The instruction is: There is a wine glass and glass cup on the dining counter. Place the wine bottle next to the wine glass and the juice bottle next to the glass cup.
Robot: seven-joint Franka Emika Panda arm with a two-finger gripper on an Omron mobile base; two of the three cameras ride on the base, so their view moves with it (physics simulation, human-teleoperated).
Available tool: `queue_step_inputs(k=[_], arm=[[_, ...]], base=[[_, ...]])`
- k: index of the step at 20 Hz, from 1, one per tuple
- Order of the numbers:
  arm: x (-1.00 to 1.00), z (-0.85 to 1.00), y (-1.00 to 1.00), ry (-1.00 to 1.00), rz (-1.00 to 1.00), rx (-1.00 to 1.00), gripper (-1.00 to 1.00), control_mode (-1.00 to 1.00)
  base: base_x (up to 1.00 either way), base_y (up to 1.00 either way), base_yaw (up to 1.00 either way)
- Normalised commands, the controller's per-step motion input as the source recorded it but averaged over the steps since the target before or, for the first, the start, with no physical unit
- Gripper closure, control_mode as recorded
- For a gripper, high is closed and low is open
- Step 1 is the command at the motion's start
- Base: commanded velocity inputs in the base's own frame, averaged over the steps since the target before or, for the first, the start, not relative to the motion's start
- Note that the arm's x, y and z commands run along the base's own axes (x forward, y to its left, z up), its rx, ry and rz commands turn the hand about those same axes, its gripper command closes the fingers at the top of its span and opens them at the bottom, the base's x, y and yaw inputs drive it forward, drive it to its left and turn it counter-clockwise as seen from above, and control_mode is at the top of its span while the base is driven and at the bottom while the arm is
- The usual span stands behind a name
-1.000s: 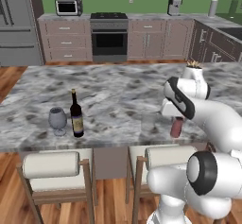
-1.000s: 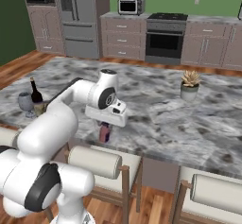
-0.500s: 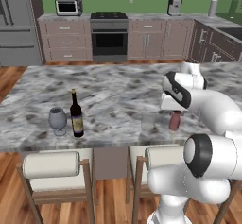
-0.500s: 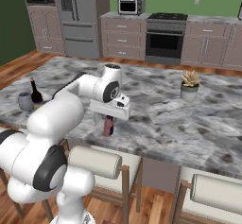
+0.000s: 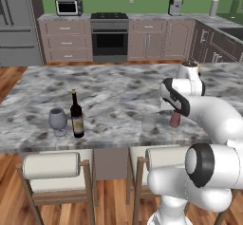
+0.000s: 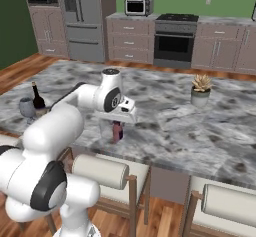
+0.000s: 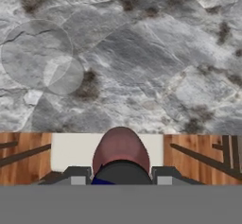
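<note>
You can't see the top of the juice bottle [image 5: 175, 120] behind the gripper [image 5: 176, 111], glass cup [image 5: 149, 123] nearly see-through, wine bottle [image 6: 37, 97] label too small to read

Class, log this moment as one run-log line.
gripper: shut on juice bottle | location: beside glass cup | wine bottle: placed by wine glass

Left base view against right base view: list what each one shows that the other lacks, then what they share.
Left base only: the glass cup plain beside the juice bottle, a sink corner. Right base only: a potted plant. Both: the dining counter, wine bottle, wine glass, and the gripper shut on the juice bottle.
</note>
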Motion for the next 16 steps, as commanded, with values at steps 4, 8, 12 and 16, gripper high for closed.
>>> queue_step_inputs(k=[4, 8, 12, 16], arm=[[0.0, -0.14, 0.0, -0.07, 0.0, -0.01, 1.0, -1.0], [0.07, -0.13, 0.0, -0.01, 0.0, 0.0, 1.0, -1.0], [0.14, -0.06, 0.0, 0.0, 0.0, 0.0, 1.0, -1.0], [0.1, -0.07, 0.0, 0.0, 0.0, 0.0, 1.0, -1.0]], base=[[0.0, 0.0, 0.0], [0.0, 0.0, 0.0], [0.0, 0.0, 0.0], [0.0, 0.0, 0.0]])
